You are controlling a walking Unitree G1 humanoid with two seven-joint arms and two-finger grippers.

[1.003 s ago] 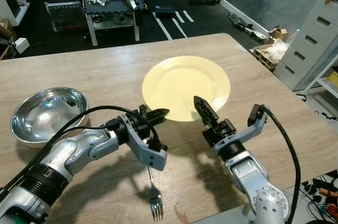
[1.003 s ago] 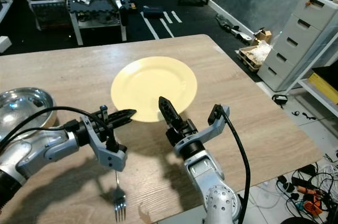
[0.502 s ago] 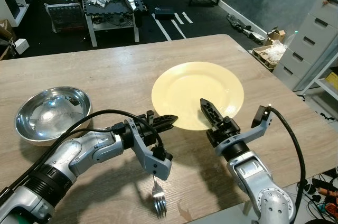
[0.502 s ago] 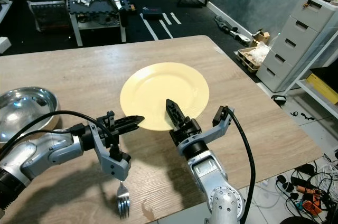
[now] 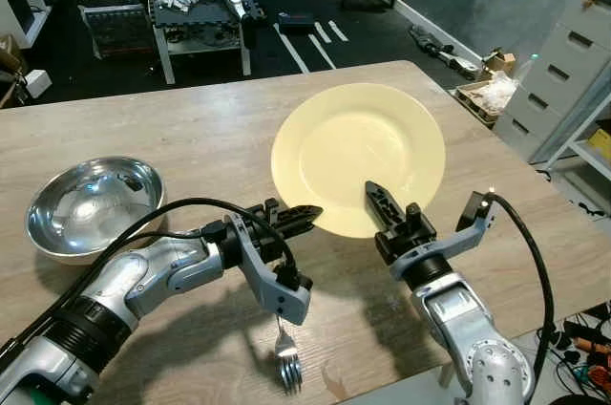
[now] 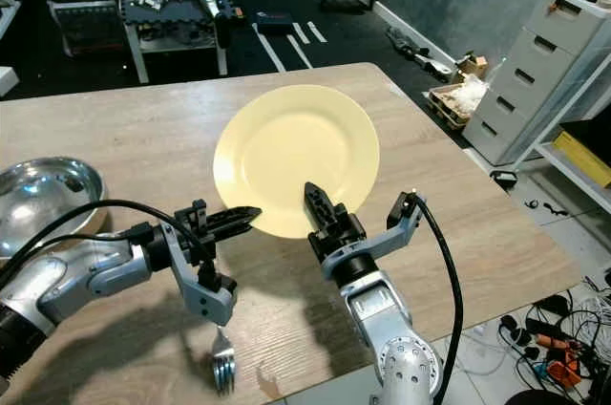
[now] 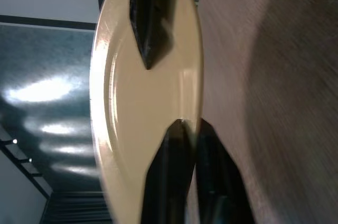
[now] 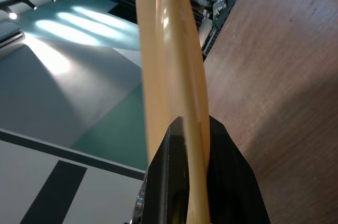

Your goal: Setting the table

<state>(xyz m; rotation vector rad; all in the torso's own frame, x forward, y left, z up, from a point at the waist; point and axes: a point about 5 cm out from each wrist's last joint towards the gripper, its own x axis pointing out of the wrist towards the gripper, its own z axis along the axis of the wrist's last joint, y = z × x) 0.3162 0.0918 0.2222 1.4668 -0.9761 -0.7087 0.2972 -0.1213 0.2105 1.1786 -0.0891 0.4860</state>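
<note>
- Plate (image 5: 358,155), pale yellow, is seen in the left eye view, tilted up off the wooden table (image 5: 115,128); its near rim is pinched by the right gripper (image 5: 380,206).
- In the right eye view, the left gripper (image 6: 239,217) is held at the plate's near-left edge, a fork (image 6: 221,359) and steel bowl (image 6: 38,197) lying nearby.
- In the left wrist view, its fingers (image 7: 174,182) are seen drawn together.
- In the right wrist view, the plate's rim is clamped between fingers (image 8: 171,182).

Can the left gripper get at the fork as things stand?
Probably not right away. The left gripper is shut on the yellow plate's near rim, sharing the hold with the right gripper. The fork lies on the table under its wrist, so it must let go first.
</note>
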